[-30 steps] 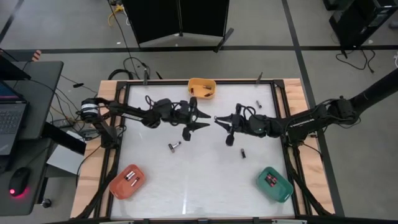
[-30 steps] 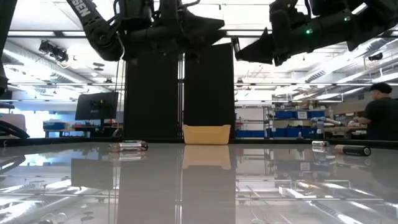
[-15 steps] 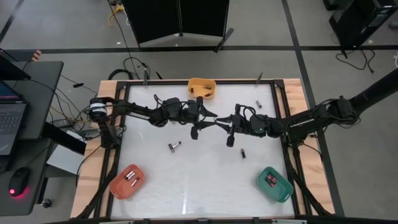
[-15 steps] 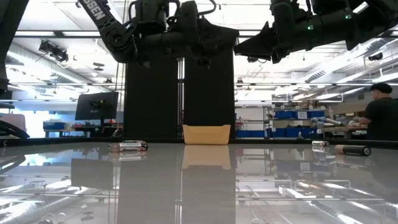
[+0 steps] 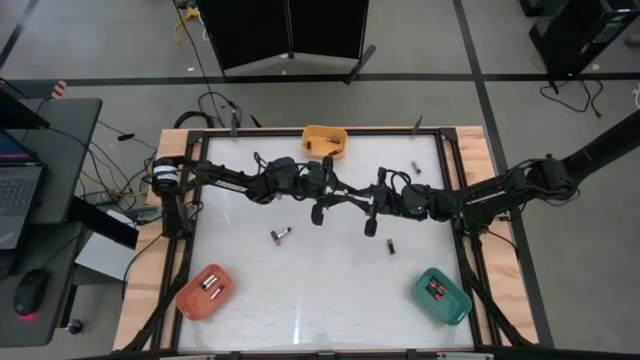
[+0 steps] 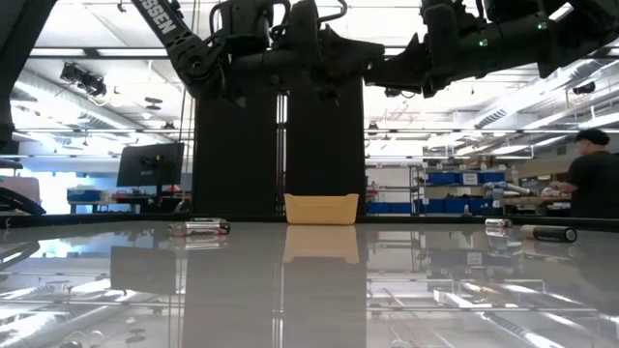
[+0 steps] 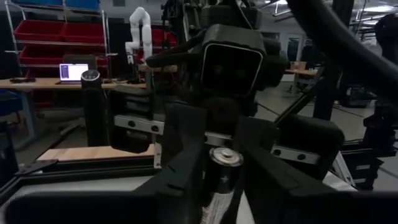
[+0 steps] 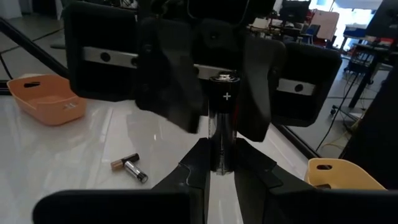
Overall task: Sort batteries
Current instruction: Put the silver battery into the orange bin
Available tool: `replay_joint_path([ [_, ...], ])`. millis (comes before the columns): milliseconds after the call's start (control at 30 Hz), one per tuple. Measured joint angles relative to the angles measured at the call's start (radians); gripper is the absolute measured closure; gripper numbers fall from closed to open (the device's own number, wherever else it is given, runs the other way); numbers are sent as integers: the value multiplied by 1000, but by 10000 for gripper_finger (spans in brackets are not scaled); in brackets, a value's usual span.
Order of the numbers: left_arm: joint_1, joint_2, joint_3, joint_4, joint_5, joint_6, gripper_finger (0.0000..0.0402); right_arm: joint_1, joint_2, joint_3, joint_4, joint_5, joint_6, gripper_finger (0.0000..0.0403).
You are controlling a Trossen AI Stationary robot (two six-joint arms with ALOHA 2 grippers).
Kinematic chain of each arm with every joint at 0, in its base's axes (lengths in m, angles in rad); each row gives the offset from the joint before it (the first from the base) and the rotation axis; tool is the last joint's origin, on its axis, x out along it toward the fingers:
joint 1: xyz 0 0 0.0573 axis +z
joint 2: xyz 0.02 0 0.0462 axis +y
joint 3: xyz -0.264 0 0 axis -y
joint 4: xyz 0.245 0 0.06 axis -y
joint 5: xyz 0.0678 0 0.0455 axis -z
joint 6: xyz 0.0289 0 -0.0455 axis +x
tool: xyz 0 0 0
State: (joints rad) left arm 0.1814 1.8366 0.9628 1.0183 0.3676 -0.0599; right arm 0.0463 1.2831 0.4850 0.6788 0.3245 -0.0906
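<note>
One battery (image 8: 221, 106), dark with a plus mark on its far end, hangs in mid-air over the table's middle (image 5: 346, 195). My right gripper (image 8: 221, 149) is shut on it, reaching in level from the table's right. My left gripper (image 7: 222, 157) faces it from the table's left. The left fingers (image 8: 177, 87) stand open, close on either side of the battery's plus end (image 7: 225, 157), with a narrow gap showing. Other batteries lie loose on the table (image 5: 281, 235) (image 5: 391, 246) (image 5: 416, 167). My right gripper pinches the battery's rear half (image 8: 219, 158) between its two fingers. The fingers come level from the table's right and lie along the battery. Its plus end sticks out past the fingertips toward the left gripper. The battery is level and clear of the table.
A yellow bin (image 5: 325, 142) stands at the far edge, an orange bin (image 5: 207, 290) near left and a green bin (image 5: 441, 295) near right, each holding batteries. A person (image 6: 590, 179) shows in the room behind.
My left gripper has moved toward the table's right, up to the right gripper and the battery it holds. Its fingers have drawn closer together around the battery's free end. The right gripper and the battery have kept still.
</note>
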Motion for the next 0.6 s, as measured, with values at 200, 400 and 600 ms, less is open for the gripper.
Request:
replay_joint_path([
  [200, 1, 0, 0, 11, 2, 22, 347, 1, -1, 0, 3, -3, 6, 345],
  [400, 1, 0, 0, 9, -1, 34, 347, 1, -1, 1, 2, 21, 15, 338],
  [600, 5, -70, -1, -103, -7, 93, 347, -8, 0, 2, 2, 101, 30, 242],
])
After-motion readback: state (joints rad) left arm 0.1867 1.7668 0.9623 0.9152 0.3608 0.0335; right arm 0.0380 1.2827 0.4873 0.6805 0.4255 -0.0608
